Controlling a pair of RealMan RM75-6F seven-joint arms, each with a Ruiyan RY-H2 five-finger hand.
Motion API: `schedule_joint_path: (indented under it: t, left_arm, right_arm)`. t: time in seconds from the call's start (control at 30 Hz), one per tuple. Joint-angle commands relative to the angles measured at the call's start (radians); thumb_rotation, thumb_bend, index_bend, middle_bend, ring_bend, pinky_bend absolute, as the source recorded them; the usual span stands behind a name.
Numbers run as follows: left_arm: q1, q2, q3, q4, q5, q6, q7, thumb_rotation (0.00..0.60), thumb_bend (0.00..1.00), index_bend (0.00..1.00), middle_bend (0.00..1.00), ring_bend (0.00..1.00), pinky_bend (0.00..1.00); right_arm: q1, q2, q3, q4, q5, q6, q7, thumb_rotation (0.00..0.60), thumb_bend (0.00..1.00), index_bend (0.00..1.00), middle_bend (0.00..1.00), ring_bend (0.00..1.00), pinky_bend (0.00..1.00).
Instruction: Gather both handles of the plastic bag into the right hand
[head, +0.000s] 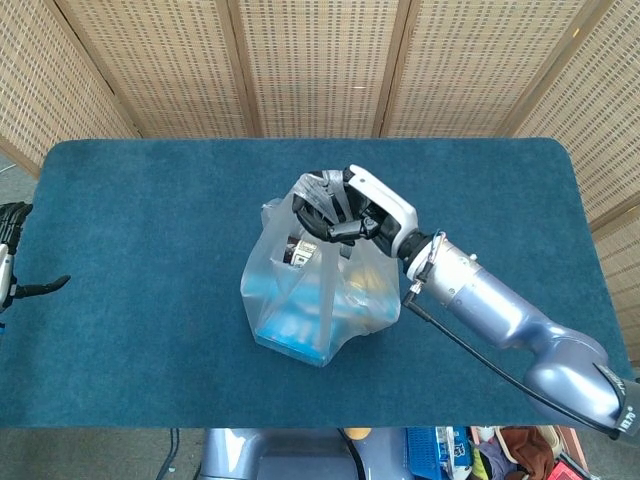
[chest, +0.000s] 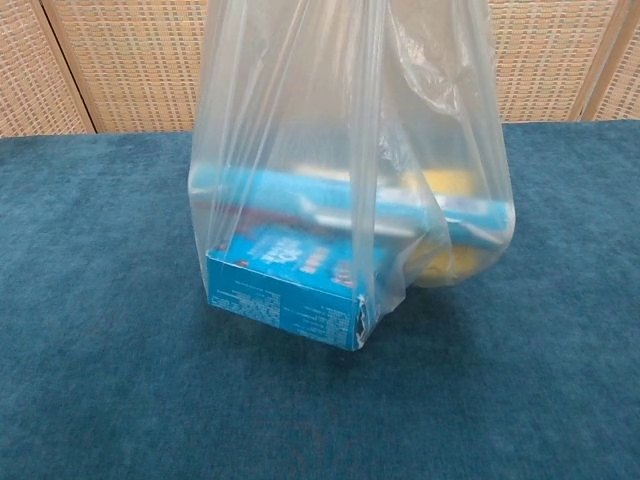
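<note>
A clear plastic bag (head: 315, 300) (chest: 340, 180) hangs above the blue table, stretched tall. Inside it lie a blue box (chest: 290, 290), a light blue tube and something yellow. My right hand (head: 345, 210) grips the bunched handles (head: 318, 195) at the top of the bag, in the head view; the chest view cuts the hand off above its top edge. My left hand (head: 15, 270) shows only partly at the far left edge of the head view, away from the bag, holding nothing that I can see.
The blue felt table (head: 150, 220) stretches all around the bag. Wicker screens (head: 320, 60) stand behind the table's far edge. Clutter sits below the table's near edge at the bottom right.
</note>
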Motion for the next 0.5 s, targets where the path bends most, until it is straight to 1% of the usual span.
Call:
schedule_joint_path:
  t: [0.03, 0.17, 0.33, 0.5]
  left_arm:
    - [0.000, 0.000, -0.001, 0.000, 0.001, 0.001, -0.001, 0.600, 0.04, 0.00, 0.00, 0.00, 0.00]
    - [0.002, 0.002, -0.003, 0.000, 0.001, 0.001, -0.006, 0.600, 0.04, 0.00, 0.00, 0.00, 0.00]
    - [0.001, 0.002, -0.004, 0.002, 0.000, -0.004, -0.006, 0.600, 0.04, 0.00, 0.00, 0.00, 0.00]
    - [-0.001, 0.000, -0.004, 0.001, 0.001, -0.008, 0.000, 0.600, 0.04, 0.00, 0.00, 0.00, 0.00]
  right_arm:
    - [0.032, 0.039, 0.003, -0.002, 0.055, 0.013, -0.017, 0.600, 1.00, 0.77, 0.82, 0.71, 0.90]
    - [0.069, 0.091, 0.006, -0.001, 0.131, 0.018, -0.029, 0.600, 1.00, 0.77, 0.82, 0.71, 0.90]
    - [0.091, 0.136, 0.012, 0.000, 0.183, 0.012, -0.040, 0.600, 1.00, 0.77, 0.82, 0.71, 0.90]
    - [0.100, 0.162, 0.017, 0.007, 0.216, -0.003, -0.043, 0.600, 1.00, 0.77, 0.82, 0.71, 0.90]
